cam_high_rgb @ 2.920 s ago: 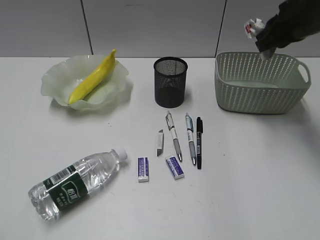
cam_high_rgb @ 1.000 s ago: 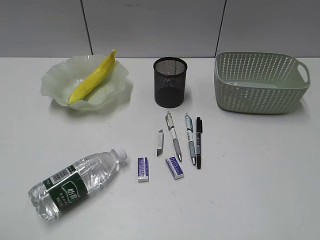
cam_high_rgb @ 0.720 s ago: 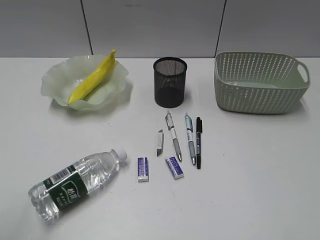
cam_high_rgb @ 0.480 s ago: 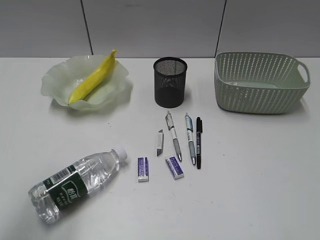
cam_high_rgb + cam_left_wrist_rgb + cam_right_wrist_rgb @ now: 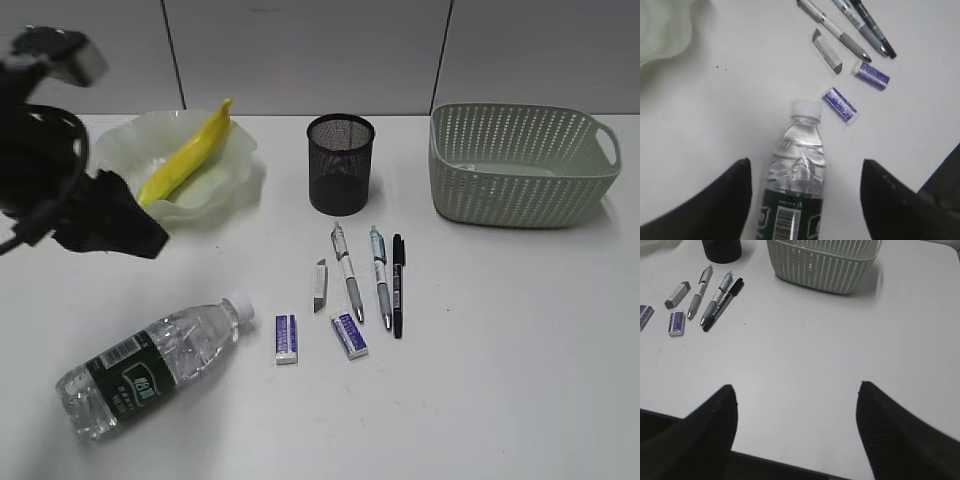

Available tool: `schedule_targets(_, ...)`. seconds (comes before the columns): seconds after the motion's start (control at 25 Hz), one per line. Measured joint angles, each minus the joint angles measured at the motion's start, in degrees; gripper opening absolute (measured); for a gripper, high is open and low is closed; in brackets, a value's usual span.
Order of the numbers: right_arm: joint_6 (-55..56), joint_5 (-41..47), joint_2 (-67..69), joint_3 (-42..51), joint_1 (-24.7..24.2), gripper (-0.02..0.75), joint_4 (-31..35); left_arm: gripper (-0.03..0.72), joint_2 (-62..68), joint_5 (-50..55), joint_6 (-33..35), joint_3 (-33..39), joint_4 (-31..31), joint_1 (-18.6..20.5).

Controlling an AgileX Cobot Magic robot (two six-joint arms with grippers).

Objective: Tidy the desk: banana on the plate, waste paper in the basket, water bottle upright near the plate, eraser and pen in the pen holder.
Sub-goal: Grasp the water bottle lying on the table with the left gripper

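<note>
Water bottle (image 5: 150,369): lying on its side on the tabletop (image 5: 500,380), white cap toward three erasers (image 5: 286,338) and three pens (image 5: 348,272). Left gripper (image 5: 805,200): above the bottle, fingers (image 5: 715,205) spread, holding nothing. Right gripper (image 5: 795,432): fingers spread over bare tabletop. Banana (image 5: 188,152): in the plate (image 5: 235,175). Pen holder (image 5: 341,164) and basket (image 5: 520,165): upright at rear.

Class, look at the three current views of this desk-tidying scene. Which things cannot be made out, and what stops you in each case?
- Inside of the basket: exterior view, its perforated front wall hides the floor, so any waste paper cannot be confirmed.
- Water bottle base: left wrist view, cut off by the bottom edge.
- Plate, left part: exterior view, covered by the left arm.
- Print on the erasers: too small to read.
</note>
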Motion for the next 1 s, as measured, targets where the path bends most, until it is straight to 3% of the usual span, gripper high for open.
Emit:
schedule_targets(0.2,0.0,0.0,0.0,0.0,0.0,0.58,0.0,0.569,11.06,0.66,-9.65,-7.02,15.84,-8.19)
schedule_targets(0.52,0.05,0.0,0.0,0.0,0.0,0.58,0.0,0.601,22.73,1.69,-16.2,-9.74,25.86,-14.38)
schedule_targets(0.8,0.05,0.0,0.0,0.0,0.0,0.58,0.0,0.599,29.28,0.2,-16.55,-10.08,26.52,-14.72)
schedule_targets(1.0,0.11,0.0,0.0,0.0,0.0,0.578,0.0,0.504,30.52,-1.84,-16.6,-10.08,25.06,-14.72)
